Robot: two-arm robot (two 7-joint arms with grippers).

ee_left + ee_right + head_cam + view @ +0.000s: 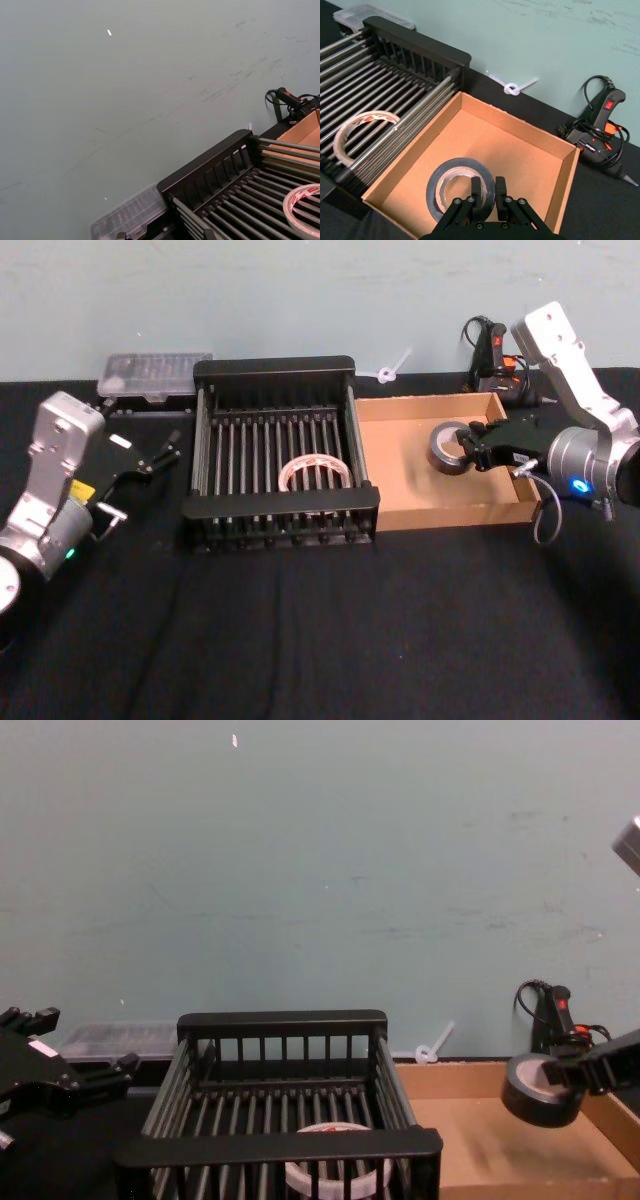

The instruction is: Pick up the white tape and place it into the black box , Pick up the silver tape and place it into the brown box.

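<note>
Already lying in the black box (280, 370): white tape (314, 473). Remaining: silver tape (448, 447), clamped by right gripper (470, 445) above brown box (400, 510).

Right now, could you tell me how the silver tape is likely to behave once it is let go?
The silver tape, held tilted above the brown box by the right end effector, looks stiff; it may roll before settling flat.

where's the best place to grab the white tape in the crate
Pinch the white tape across its ring wall, one finger in the wide centre hole and one outside, coming straight down. It lies flat on the barred floor of the black box, whose tall sides would likely block a side approach.
</note>
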